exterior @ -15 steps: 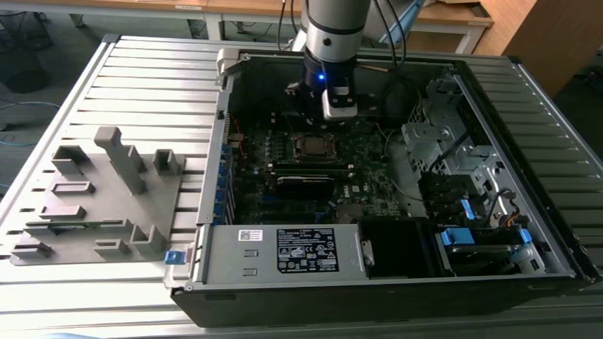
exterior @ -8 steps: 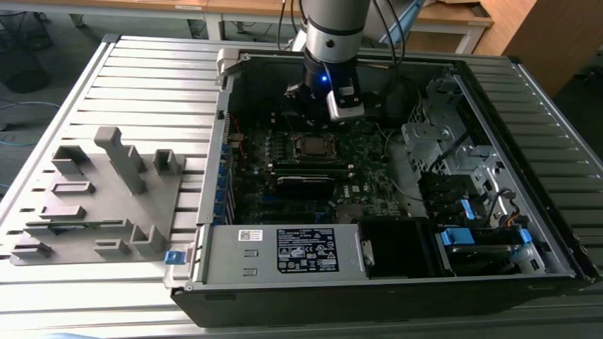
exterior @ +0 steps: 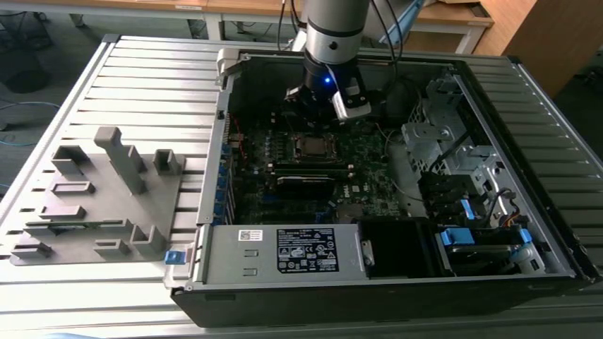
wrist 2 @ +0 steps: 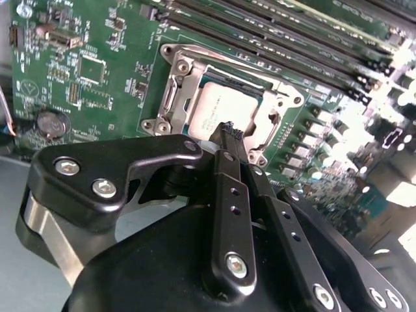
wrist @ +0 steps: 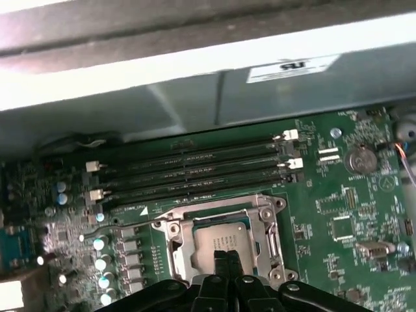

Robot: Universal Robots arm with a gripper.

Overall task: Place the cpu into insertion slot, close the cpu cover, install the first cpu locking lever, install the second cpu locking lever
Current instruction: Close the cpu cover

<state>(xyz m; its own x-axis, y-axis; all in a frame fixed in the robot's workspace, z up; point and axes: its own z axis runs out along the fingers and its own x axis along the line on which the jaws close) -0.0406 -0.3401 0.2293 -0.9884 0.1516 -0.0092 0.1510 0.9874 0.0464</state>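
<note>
Arm hangs over the open computer case on the slatted tabletop, with the socket area near the centre of the exterior frame. Tool has its fingers pressed together and nothing pinched between them. Its tips are low over the cpu, just above or touching the near edge. Cpu lies flat in the insertion slot on the green circuit board, grey face up, so placement looks done. Cpu cover appears to lie down around the chip, the face showing through its cut-out. The angle is shallow, so it may not be fully seated. Cannot make out whether either locking lever is latched. Judged step in hand: closing or pressing down the cover, with lever work not yet evident. Pressing here calls for load on the frame metal rather than the chip face, kept straight down so the cover does not skew on its hinge.
</note>
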